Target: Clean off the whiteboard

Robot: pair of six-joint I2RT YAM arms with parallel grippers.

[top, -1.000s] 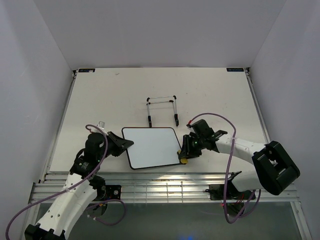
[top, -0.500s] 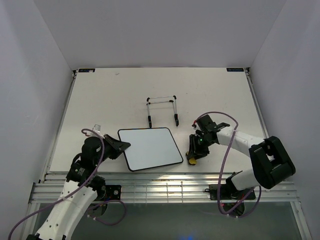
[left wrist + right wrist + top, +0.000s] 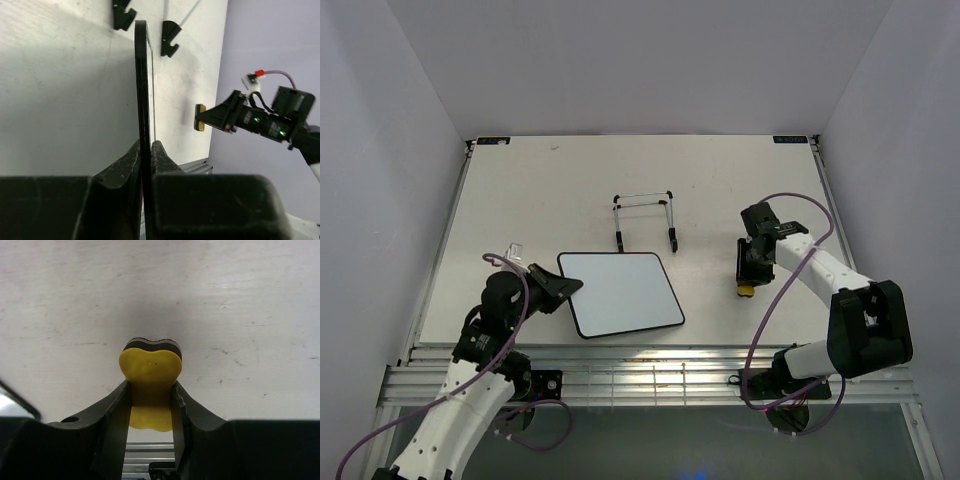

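The whiteboard (image 3: 620,292) lies near the table's front, white with a thin black rim and no writing showing. My left gripper (image 3: 568,287) is shut on its left edge; the left wrist view shows the board (image 3: 142,90) edge-on between the jaws of that gripper (image 3: 145,150). My right gripper (image 3: 747,284) sits to the right of the board, apart from it, and is shut on a small yellow eraser (image 3: 746,291). In the right wrist view the eraser (image 3: 150,369), yellow with a dark face, is squeezed between the fingers of my right gripper (image 3: 151,392), just over the table.
A thin silver wire stand (image 3: 644,218) rests behind the whiteboard, near the table's middle. The table's metal front rail (image 3: 650,360) runs close below the board. White walls enclose the table on three sides.
My right gripper has carried the eraser away from the board's right edge, to the right and farther back. The whiteboard has shifted and turned slightly in the left gripper.
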